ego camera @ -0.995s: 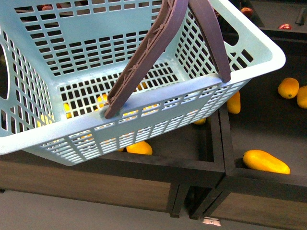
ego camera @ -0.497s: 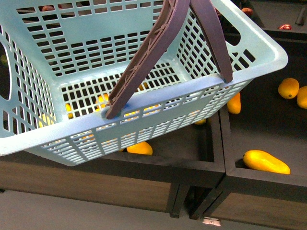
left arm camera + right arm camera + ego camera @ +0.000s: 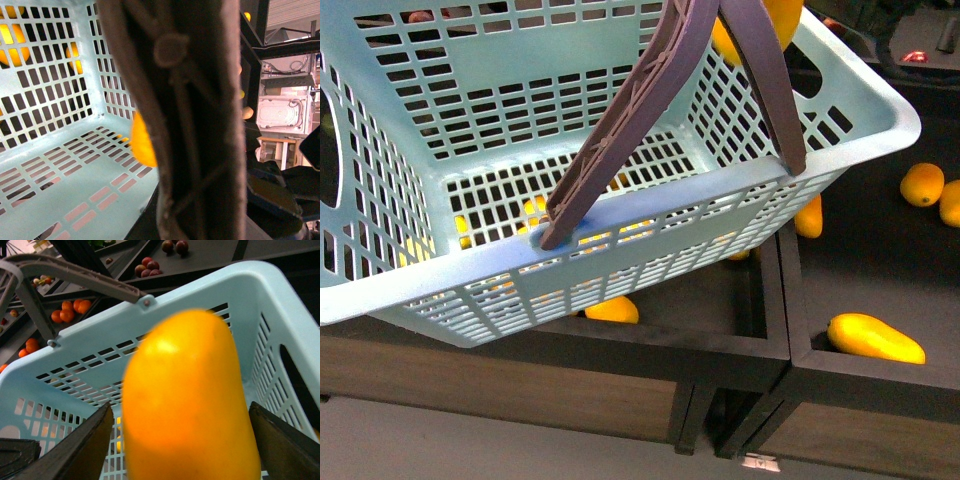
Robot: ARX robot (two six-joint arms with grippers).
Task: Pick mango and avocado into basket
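gripping the mango (image 3: 187,390) with the right claw (image 3: 182,450), dark fingers (image 3: 87,445) closed in on both its sides, and holding it up over the turquoise basket (image 3: 280,310), above its far right corner and clear of the lattice floor. shown whole and close only from the right wrist; from the front, cut down to a yellow patch of mango (image 3: 760,20) at the top edge, partly behind the grey-brown handles (image 3: 620,130); from the left wrist, seen merely as an orange sliver against the inner wall, beside one blurred handle filling the middle of the picture. cannot tell how the left claw stands: lost behind that handle, no fingers made out. found only from the front: basket tilted over dark bins (image 3: 775,345) with loose fruit. found from the right wrist: oranges (image 3: 67,311) and dark red fruits (image 3: 147,267) in bins beyond the basket, too small to count surely. counted from the front: one basket, two handles, one mango aloft, four loose yellow fruits (image 3: 875,337) lying in the bins to the right, one more yellow fruit peeping out under the basket's near edge, others glimpsed through the slots but not to be numbered.
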